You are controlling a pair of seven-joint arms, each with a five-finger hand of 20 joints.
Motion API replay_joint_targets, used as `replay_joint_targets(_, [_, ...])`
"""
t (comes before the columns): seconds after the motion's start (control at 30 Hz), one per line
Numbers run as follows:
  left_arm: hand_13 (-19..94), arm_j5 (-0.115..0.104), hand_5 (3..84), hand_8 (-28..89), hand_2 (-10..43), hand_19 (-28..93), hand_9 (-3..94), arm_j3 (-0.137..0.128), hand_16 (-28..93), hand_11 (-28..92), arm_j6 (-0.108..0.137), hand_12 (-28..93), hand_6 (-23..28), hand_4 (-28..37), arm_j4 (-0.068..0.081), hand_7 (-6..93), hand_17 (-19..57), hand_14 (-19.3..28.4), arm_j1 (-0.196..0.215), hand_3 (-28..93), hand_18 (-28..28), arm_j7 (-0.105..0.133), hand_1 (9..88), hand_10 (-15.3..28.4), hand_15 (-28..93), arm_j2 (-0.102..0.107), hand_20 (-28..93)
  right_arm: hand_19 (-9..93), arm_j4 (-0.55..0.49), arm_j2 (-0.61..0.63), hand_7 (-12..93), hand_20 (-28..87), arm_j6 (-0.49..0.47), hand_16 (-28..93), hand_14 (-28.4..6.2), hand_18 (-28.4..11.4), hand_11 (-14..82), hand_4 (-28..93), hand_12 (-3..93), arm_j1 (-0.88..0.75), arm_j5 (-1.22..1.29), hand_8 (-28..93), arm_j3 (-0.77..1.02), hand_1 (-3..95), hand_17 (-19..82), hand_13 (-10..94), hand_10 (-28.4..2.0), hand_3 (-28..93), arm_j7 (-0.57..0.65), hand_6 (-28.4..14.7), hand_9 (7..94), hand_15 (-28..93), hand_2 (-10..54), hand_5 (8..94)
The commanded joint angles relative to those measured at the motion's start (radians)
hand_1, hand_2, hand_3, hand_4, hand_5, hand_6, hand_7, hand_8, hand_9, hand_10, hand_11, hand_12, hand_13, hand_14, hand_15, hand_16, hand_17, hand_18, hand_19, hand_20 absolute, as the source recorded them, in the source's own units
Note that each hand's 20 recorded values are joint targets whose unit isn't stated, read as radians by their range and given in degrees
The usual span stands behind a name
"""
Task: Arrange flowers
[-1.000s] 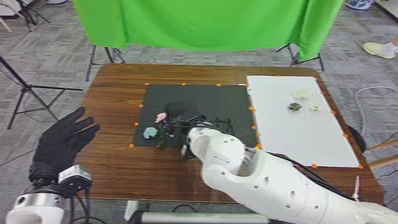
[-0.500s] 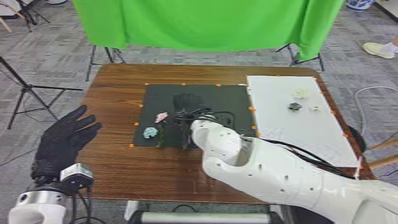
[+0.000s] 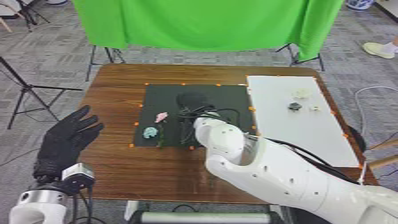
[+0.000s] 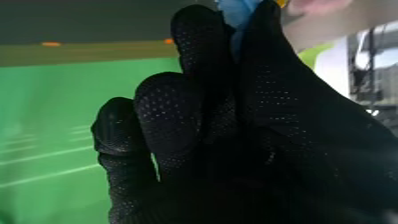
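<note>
In the head view, my right hand (image 3: 191,101) is over the far middle of the dark mat (image 3: 222,95). In the right wrist view, a light blue thing (image 4: 234,16) is pinched between the thumb and a finger of my right hand (image 4: 302,115); its far end is cut off. A blurred pink thing (image 4: 316,6) is beyond the thumb. The head view has a pink flower (image 3: 161,117) and a light blue flower (image 3: 150,132) at the mat's left side, apart from that hand. My left hand (image 3: 67,137) is open beside the table's left edge, holding nothing.
On the white board (image 3: 302,135) at the right are a pale yellow flower (image 3: 301,94), a dark green one (image 3: 295,106) and a small white one (image 3: 314,107). Orange markers line the mat and board. A green cloth (image 3: 204,25) hangs behind the brown table (image 3: 120,90).
My right hand has moved farther back over the mat. My left hand has hardly moved.
</note>
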Motion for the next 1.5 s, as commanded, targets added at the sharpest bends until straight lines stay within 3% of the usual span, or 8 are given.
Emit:
replay_joint_targets(0.03, [25, 0.008, 38.3, -10, 5.8, 57, 34.9, 0.002, -9, 27, -0.018, 9, 10.5, -21.2, 0.006, 13.7, -10.8, 26.4, -0.001, 81, 23.3, -0.021, 24.4, 19.9, 49, -0.009, -2, 93, -0.004, 0.000, 21, 52, 0.009, 15, -9.3, -22.4, 24.0, -28, 24.1, -0.035, -0.033, 3, -0.030, 50.6, 40, 74, -11.8, 82, -0.024, -0.6, 89.2, 77, -9.5, 84.2])
replay_joint_targets(0.6, [25, 0.005, 38.3, -10, 5.9, 57, 34.9, 0.002, -9, 27, -0.008, 9, 10.5, -21.3, 0.004, 13.9, -10.7, 26.4, 0.011, 81, 23.3, -0.011, 24.5, 19.9, 49, -0.015, -2, 93, 0.010, 0.036, 22, 51, 0.041, 15, -9.2, -22.3, 22.8, -28, 25.3, 0.037, -0.057, 2, -0.106, 49.9, 39, 73, -11.3, 82, -0.003, -0.5, 88.2, 77, -9.5, 82.4])
replay_joint_targets(0.8, [25, 0.007, 38.3, -10, 5.9, 57, 34.8, -0.001, -9, 27, -0.008, 9, 10.5, -21.3, 0.000, 13.9, -10.7, 26.4, 0.020, 81, 23.3, -0.012, 24.4, 19.8, 49, -0.019, -2, 93, -0.030, 0.018, 24, 52, -0.045, 14, -9.4, -22.2, 21.8, -28, 27.5, -0.039, -0.073, 0, -0.006, 47.1, 38, 71, -11.3, 83, -0.047, -1.6, 84.3, 78, -9.5, 76.2])
replay_joint_targets(0.93, [25, 0.008, 38.3, -10, 5.9, 57, 34.8, 0.001, -9, 27, -0.007, 9, 10.4, -21.2, -0.001, 13.9, -10.7, 26.4, 0.019, 81, 23.3, -0.014, 24.4, 19.8, 49, -0.020, -2, 93, -0.045, 0.013, 25, 53, -0.061, 14, -10.4, -22.2, 26.9, -28, 26.2, -0.050, -0.101, -4, 0.006, 43.1, 36, 68, -12.4, 86, -0.064, -2.6, 77.2, 80, -9.5, 69.1])
replay_joint_targets(1.17, [25, 0.010, 38.2, -10, 5.9, 57, 34.8, 0.006, -9, 27, -0.008, 9, 10.4, -21.2, -0.002, 13.9, -10.7, 26.4, 0.019, 81, 23.3, -0.018, 24.4, 19.8, 49, -0.021, -2, 93, -0.049, 0.015, 25, 53, -0.059, 13, -10.9, -22.4, 34.2, -28, 21.2, -0.041, -0.096, -15, 0.005, 40.9, 35, 66, -14.5, 88, -0.053, -2.9, 71.0, 82, -9.5, 65.1])
replay_joint_targets(1.5, [25, 0.010, 38.3, -10, 5.9, 57, 34.9, 0.001, -9, 27, 0.003, 9, 10.4, -21.2, -0.012, 13.8, -10.7, 26.4, 0.044, 81, 23.4, -0.013, 24.5, 19.8, 49, -0.028, -2, 93, -0.101, 0.051, 24, 53, -0.030, 12, -11.9, -22.4, 38.1, -28, 16.0, -0.022, -0.090, -16, 0.034, 38.5, 34, 65, -16.5, 90, -0.058, -3.8, 65.9, 82, -9.5, 61.9])
